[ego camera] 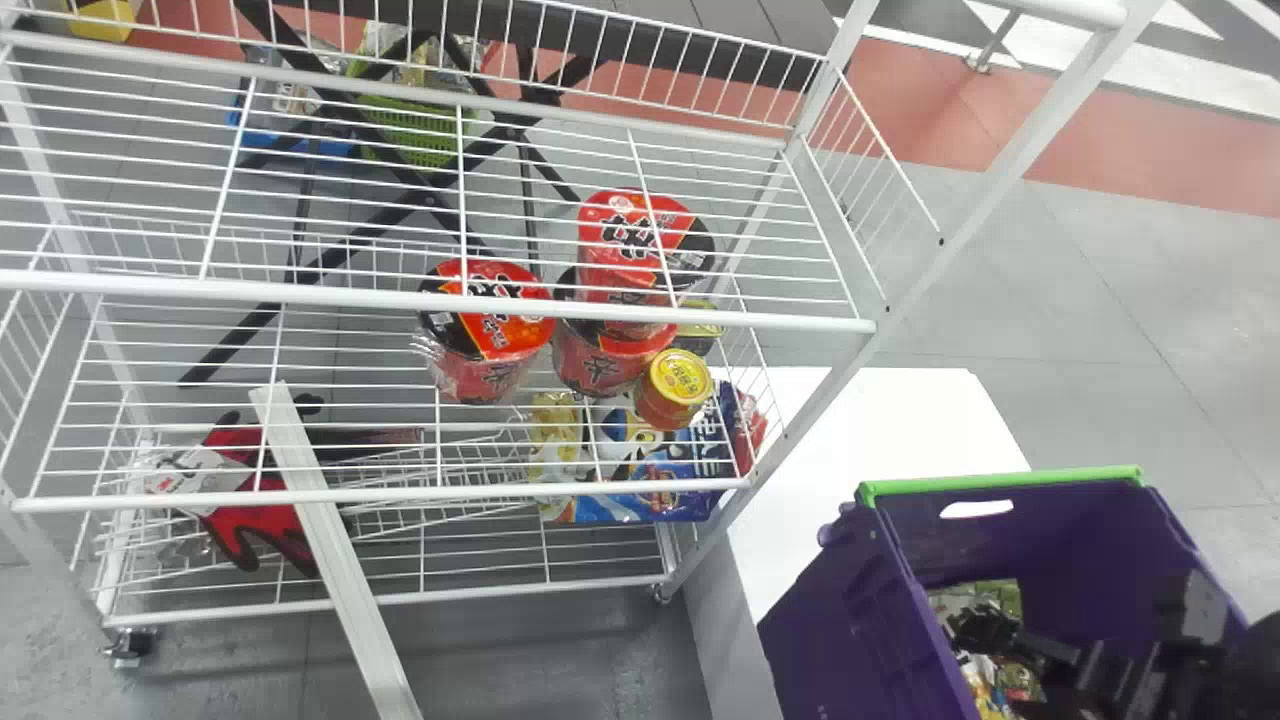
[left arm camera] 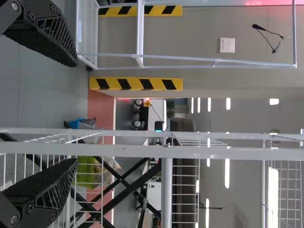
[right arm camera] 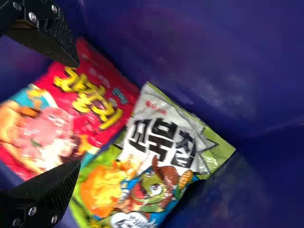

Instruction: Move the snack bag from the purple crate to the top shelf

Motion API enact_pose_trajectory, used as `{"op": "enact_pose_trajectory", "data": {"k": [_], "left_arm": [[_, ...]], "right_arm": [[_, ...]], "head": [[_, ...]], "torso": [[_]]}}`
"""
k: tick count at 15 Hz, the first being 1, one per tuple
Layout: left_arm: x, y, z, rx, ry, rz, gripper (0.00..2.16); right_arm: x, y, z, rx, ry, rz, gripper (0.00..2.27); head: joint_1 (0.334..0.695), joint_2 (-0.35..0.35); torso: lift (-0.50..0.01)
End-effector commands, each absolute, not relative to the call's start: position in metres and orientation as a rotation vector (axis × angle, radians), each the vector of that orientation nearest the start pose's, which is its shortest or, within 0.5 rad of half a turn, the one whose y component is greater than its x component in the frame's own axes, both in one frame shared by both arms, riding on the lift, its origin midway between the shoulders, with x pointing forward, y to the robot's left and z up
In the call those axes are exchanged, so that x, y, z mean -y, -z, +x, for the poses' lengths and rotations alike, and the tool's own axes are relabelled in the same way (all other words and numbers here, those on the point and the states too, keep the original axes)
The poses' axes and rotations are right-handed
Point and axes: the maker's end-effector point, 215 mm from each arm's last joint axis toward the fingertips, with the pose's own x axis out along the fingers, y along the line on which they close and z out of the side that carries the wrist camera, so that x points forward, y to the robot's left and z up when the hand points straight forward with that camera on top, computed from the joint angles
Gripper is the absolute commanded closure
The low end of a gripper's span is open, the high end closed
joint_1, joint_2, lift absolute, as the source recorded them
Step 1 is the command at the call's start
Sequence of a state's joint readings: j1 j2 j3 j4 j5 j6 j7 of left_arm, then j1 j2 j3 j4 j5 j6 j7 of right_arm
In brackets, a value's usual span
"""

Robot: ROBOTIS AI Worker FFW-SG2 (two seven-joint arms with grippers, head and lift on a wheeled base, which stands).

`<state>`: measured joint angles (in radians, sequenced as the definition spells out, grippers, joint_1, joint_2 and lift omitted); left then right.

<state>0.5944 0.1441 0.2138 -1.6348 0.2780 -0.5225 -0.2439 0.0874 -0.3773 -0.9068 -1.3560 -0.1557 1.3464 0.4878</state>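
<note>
Yellow-lidded jar (ego camera: 672, 392) beside red tubs (ego camera: 487, 315)

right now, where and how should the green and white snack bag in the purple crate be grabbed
Probably best to pinch the green and white bag across its printed middle, coming down from above with the right end effector. The bag lies face up on the bottom, and the walls of the purple crate block a sideways approach. Keep clear of the red bag close beside it.
</note>
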Motion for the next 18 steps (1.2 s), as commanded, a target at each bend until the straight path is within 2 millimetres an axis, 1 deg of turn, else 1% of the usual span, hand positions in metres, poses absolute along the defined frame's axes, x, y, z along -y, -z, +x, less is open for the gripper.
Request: {"op": "enact_pose_trajectory", "data": {"k": [1, 3, 5, 8, 9, 11, 15, 18], "left_arm": [[-0.355, 0.413, 0.365, 0.029, 0.009, -0.001, 0.11], [-0.356, 0.416, 0.364, 0.023, 0.008, -0.002, 0.11], [-0.356, 0.416, 0.365, 0.025, 0.009, -0.001, 0.11], [-0.356, 0.416, 0.365, 0.025, 0.010, 0.002, 0.11], [-0.357, 0.417, 0.365, 0.022, 0.010, 0.003, 0.11], [-0.356, 0.417, 0.365, 0.022, 0.011, 0.002, 0.11], [-0.353, 0.418, 0.365, 0.021, 0.020, 0.001, 0.11], [-0.349, 0.418, 0.365, 0.023, 0.024, -0.003, 0.11]], "right_arm": [[0.590, 0.595, 0.245, -1.093, 0.444, 0.743, 0.09], [0.568, 0.612, 0.247, -1.094, 0.405, 0.748, 0.09], [0.551, 0.629, 0.249, -1.111, 0.378, 0.728, 0.09], [0.548, 0.634, 0.253, -1.100, 0.370, 0.705, 0.09], [0.550, 0.638, 0.255, -1.090, 0.367, 0.688, 0.09], [0.547, 0.646, 0.257, -1.090, 0.353, 0.665, 0.09], [0.547, 0.657, 0.254, -1.079, 0.352, 0.644, 0.09], [0.543, 0.666, 0.257, -1.064, 0.338, 0.612, 0.09]], "head": [[0.695, -0.350], [0.695, -0.350], [0.695, -0.350], [0.695, -0.350], [0.695, -0.350], [0.695, -0.350], [0.695, -0.350], [0.695, -0.350]], "torso": [[-0.453], [-0.453], [-0.453], [-0.453], [-0.453], [-0.453], [-0.453], [-0.453]]}}
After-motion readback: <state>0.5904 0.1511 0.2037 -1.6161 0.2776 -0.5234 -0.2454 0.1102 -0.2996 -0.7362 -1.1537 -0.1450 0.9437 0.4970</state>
